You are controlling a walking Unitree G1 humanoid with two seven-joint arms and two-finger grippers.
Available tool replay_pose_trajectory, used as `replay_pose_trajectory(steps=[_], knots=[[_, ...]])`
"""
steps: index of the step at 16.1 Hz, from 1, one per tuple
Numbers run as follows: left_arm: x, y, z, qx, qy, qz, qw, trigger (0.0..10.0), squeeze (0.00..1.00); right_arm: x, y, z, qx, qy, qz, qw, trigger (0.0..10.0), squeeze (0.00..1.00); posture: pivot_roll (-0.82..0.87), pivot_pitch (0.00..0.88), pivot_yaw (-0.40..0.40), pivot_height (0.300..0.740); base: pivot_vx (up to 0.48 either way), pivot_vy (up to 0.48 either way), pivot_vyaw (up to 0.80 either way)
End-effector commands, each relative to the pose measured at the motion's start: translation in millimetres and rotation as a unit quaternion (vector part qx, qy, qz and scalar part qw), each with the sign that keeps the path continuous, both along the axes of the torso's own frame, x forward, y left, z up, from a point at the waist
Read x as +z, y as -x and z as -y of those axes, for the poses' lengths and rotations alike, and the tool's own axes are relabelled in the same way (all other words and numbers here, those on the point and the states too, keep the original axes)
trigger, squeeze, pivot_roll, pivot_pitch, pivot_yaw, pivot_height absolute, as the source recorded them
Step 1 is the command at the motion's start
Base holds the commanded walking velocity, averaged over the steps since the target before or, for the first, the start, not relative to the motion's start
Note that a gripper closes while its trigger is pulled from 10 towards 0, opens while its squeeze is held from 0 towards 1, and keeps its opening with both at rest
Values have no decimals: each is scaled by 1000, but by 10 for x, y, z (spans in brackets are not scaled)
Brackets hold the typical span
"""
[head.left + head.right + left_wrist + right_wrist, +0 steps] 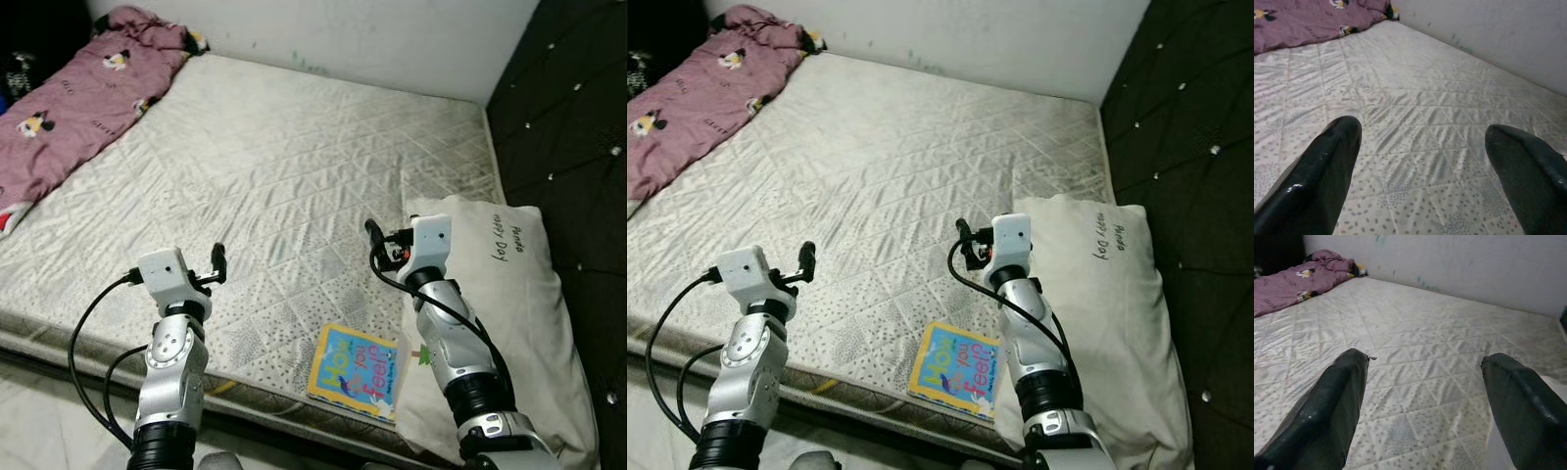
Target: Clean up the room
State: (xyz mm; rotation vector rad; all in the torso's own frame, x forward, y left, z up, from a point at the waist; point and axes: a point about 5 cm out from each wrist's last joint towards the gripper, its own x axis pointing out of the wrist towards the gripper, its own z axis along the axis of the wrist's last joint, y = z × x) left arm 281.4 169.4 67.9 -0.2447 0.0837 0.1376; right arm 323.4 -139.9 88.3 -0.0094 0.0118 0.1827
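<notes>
One mattress (pixel 294 166). One pillow (pixel 509 294), lying on the mattress. One book (pixel 360 370), at the mattress's near edge. One purple blanket (pixel 78 98), in the far corner. Two grippers: the left gripper (pixel 217 262) and the right gripper (pixel 377 240), each with two black fingers spread apart.

A quilted mattress (pixel 274 166) meets a white wall (pixel 392 39) and black tufted headboard (pixel 568 127).

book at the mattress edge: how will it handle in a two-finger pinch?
The book looks like a thin board book lying flat on the mattress, so probably stiff and light. Its cover looks glossy, so it may slip between the fingers. One edge touches the pillow, and the soft bed may give, making a pinch harder.
</notes>
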Motion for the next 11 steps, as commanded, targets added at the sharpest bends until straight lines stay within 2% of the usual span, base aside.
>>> replay_pose_trajectory(steps=[1,4,7,11], knots=[[86,-58,62,-12,10,13,1000,10000,0,-29,13,55,-8,5,-5,1000,10000,0,62,0,-45,740,0,0,-800],[111,-102,115,-27,12,14,999,10000,0,-4,-12,91,-20,2,3,1000,10000,0,38,0,-15,740,0,0,-679],[142,-151,116,-38,7,18,999,10000,0,8,-7,127,-31,2,9,999,10000,0,16,0,3,740,0,0,0],[166,-209,128,-43,8,20,999,10000,0,-16,24,163,-37,4,10,999,10000,0,3,0,10,740,0,324,0]])
